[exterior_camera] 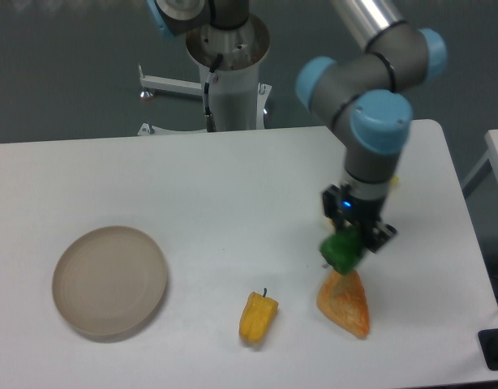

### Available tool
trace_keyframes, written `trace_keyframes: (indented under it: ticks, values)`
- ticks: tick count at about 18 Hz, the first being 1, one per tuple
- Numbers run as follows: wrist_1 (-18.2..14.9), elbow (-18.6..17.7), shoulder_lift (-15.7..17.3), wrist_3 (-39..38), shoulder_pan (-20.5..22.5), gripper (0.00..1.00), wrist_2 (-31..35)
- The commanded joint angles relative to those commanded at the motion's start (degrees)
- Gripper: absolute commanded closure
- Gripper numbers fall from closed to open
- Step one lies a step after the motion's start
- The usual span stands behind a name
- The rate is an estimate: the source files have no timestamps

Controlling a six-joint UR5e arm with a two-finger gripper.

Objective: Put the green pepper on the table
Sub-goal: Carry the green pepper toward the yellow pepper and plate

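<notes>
The pincer [352, 241] carries the clamped green pepper [341, 250] just above the orange wedge [345, 301]; next, lowering onto bare counter [233, 186].

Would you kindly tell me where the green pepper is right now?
The green pepper is held in the pincer, right of centre, just above the orange pastry's upper tip.
</notes>
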Motion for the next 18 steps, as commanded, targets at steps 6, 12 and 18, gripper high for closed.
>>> trace_keyframes:
  ticks: [6, 12, 18]
  values:
    - [5.35, -7.91, 0.97, -12.75, -4.93, 0.79, -2.54]
    - [7.12, -9.51, 0.1, -15.41, -5.28, 0.79, -5.1]
    - [9.76, -8.72, -2.71, -6.01, -4.93, 0.79, -4.66]
